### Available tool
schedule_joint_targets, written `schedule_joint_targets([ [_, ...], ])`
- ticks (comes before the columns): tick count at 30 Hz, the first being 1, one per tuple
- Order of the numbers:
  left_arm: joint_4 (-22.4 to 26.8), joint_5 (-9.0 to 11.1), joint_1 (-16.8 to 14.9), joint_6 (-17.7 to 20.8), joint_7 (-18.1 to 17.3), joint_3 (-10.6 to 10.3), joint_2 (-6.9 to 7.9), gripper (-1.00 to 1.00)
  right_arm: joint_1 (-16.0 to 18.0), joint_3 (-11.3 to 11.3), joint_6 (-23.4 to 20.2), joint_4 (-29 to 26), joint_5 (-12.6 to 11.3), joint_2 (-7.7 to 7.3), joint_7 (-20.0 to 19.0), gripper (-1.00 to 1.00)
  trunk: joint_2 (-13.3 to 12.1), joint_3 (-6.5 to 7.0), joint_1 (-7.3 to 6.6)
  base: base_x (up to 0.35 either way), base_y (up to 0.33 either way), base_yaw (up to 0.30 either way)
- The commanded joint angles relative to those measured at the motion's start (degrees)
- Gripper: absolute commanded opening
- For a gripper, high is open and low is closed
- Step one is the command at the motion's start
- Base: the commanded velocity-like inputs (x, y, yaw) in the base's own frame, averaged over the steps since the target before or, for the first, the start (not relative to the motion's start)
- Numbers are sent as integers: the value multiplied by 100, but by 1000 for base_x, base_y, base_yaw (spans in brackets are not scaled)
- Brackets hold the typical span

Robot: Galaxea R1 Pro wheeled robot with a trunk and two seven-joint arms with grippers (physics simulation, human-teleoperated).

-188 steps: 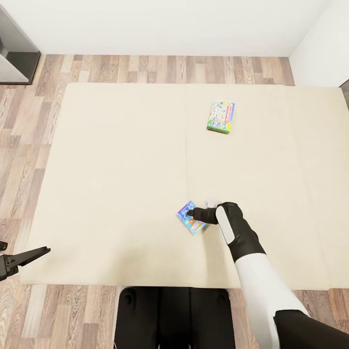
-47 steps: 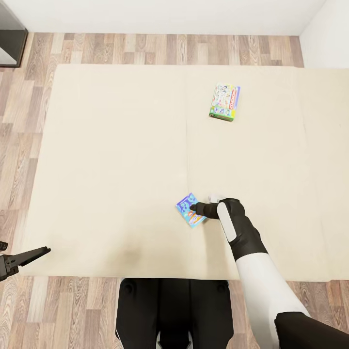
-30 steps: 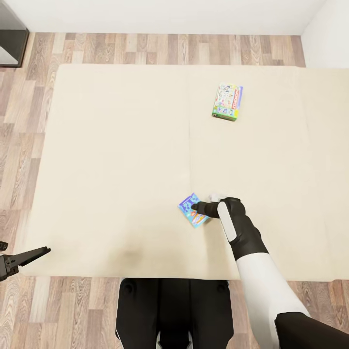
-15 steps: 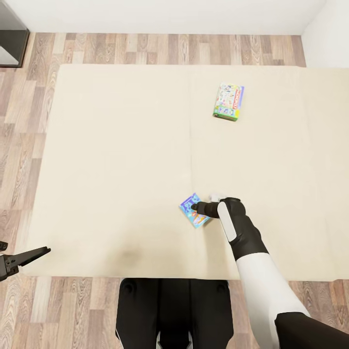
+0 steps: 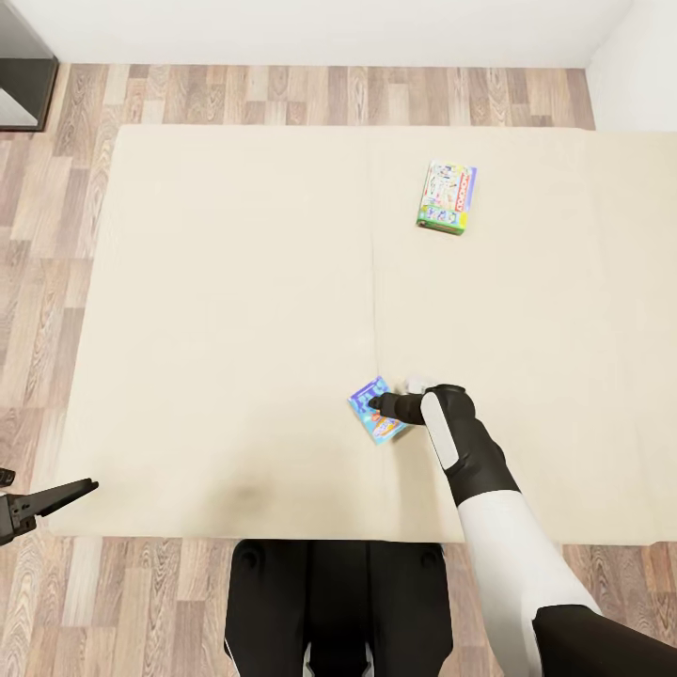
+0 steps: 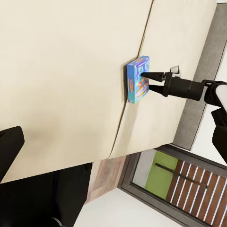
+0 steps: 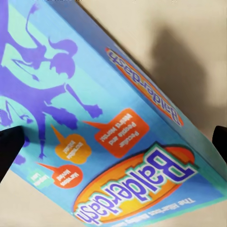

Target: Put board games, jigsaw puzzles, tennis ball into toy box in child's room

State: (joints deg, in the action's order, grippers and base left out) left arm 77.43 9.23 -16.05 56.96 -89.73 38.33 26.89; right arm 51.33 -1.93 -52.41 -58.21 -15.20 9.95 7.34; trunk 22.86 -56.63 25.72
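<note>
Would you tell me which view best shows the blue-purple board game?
The right wrist view: the blue-purple board game is close enough to read "Balderdash". The head view and left wrist view show it small on the bed.

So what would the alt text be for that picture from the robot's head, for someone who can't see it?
Seen from above, the robot's right end effector reaches onto a wide beige bed and meets a small blue-purple board game box. A second, green-edged game box lies farther away on the mattress, with wood-plank floor around the bed.
</note>
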Motion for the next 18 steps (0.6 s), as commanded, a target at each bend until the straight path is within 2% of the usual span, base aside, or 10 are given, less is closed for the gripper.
schedule_joint_targets([
  [1,0,-9,-3,61,-27,-1,1,100,0,-18,-31,29,78,5,48,100,6,-6,6,0,3,0],
  [18,0,-9,-3,61,-27,-1,0,100,0,-18,-23,29,78,5,48,100,6,-6,6,0,29,0],
])
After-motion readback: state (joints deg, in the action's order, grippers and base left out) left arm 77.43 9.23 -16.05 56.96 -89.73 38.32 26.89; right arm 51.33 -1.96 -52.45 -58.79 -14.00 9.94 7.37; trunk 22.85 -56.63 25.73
